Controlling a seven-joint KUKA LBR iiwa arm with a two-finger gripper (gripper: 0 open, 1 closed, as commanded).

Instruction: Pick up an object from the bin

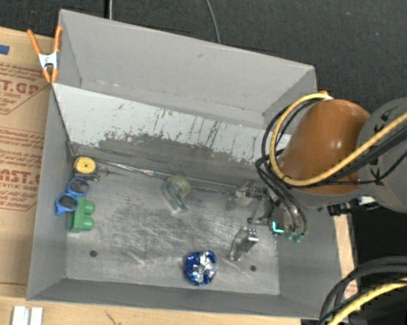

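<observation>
Okay, your hand (244,242) sits low over bare floor toward the right side of the bin (180,70), clear of the objects. You can't tell how far open it is, or whether it has hold of anything. Nearest thing is a shiny blue foil-like ball (201,267), near the bin's front edge, just left of the hand and closer to that edge. A pale translucent lump (178,189) lies mid-floor near the back wall's foot. By the left wall you have a yellow round piece (84,166), a blue ring-shaped clip (68,202) and a green block (83,216), the blue and green touching.
</observation>
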